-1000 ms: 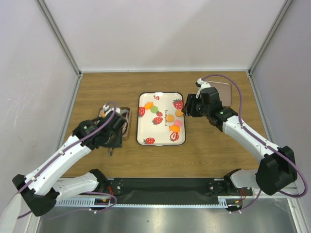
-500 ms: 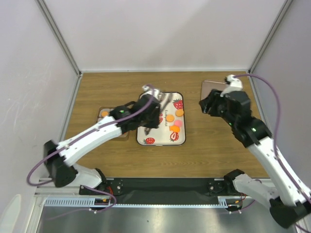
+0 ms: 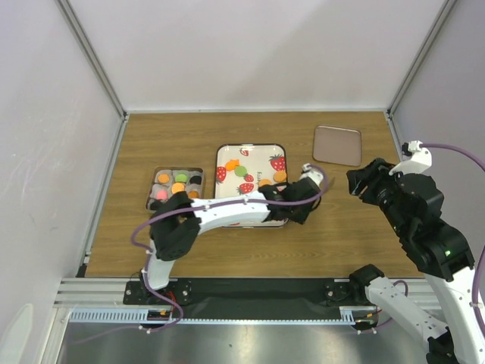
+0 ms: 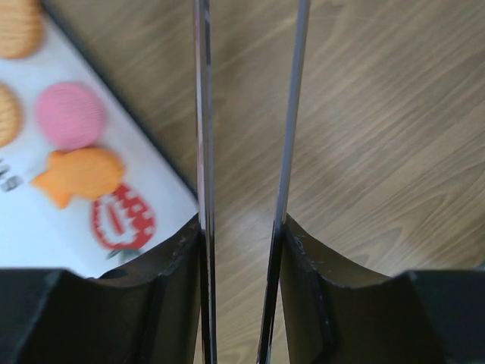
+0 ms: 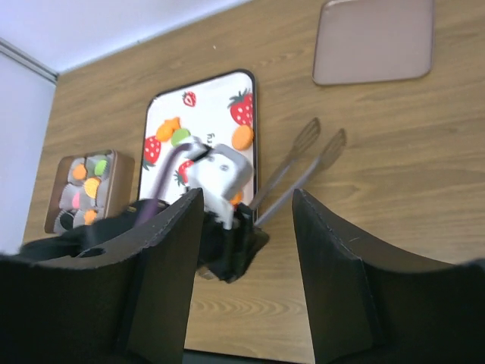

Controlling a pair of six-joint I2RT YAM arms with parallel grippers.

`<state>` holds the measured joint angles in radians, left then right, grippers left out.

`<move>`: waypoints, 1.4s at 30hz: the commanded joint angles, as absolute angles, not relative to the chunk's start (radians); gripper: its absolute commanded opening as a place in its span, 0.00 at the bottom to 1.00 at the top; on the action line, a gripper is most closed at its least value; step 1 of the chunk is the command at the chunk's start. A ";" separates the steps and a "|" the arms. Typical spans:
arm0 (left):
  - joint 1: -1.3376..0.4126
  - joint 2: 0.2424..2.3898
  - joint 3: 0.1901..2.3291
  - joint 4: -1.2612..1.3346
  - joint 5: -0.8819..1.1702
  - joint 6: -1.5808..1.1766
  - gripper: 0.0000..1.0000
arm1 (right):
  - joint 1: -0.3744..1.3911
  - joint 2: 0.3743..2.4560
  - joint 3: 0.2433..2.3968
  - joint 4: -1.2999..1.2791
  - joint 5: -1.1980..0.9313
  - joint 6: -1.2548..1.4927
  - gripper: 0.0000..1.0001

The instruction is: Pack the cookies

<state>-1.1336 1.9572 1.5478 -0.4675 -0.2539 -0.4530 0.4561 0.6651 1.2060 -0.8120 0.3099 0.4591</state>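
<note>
Clamping tongs in left gripper, fingers closed narrow on the handles, blades parted, nothing between them. Reaching across tray, blades hanging over bare table just past the tray's right edge. Noting loose cookies lying on the tray in pink, orange and green, others sitting in the compartments of box to the tray's left. Noting lid lying apart at the far right. Holding right gripper off to the right side, about half open, carrying nothing.

Reckoning the step as setting the tongs down on the table right of the tray. Advising: keeping the blade tips over the bare table, lowering until the tongs rest on it, opening the fingers to let go, lifting clear before moving away. Watching for tips catching the tray rim.
</note>
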 commanded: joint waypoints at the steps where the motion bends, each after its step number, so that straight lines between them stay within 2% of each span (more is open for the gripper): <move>1: -1.169 2.003 1.621 -0.371 -0.261 -0.402 0.46 | 0.454 0.664 1.221 -0.864 0.334 0.486 0.56; 12: -1.200 2.169 1.687 -0.284 -0.227 -0.376 0.47 | 0.454 0.647 1.209 -0.907 0.308 0.525 0.56; 22: -1.206 2.236 1.710 -0.261 -0.233 -0.376 0.52 | 0.454 0.604 1.209 -0.954 0.276 0.569 0.56; 29: -1.209 2.253 1.709 -0.244 -0.236 -0.374 0.64 | 0.456 0.588 1.210 -0.971 0.276 0.583 0.56; 37: -1.210 2.252 1.710 -0.241 -0.236 -0.364 0.71 | 0.454 0.583 1.212 -0.979 0.281 0.588 0.56; 40: -1.209 2.223 1.720 -0.239 -0.241 -0.350 0.77 | 0.454 0.587 1.229 -0.980 0.284 0.588 0.56; 42: -1.207 2.195 1.727 -0.239 -0.265 -0.328 0.86 | 0.454 0.595 1.241 -0.980 0.282 0.586 0.56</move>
<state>-1.2049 2.2444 1.6737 -0.2710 -0.2340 -0.3649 0.4561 0.5934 1.2049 -0.9768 0.2798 0.5766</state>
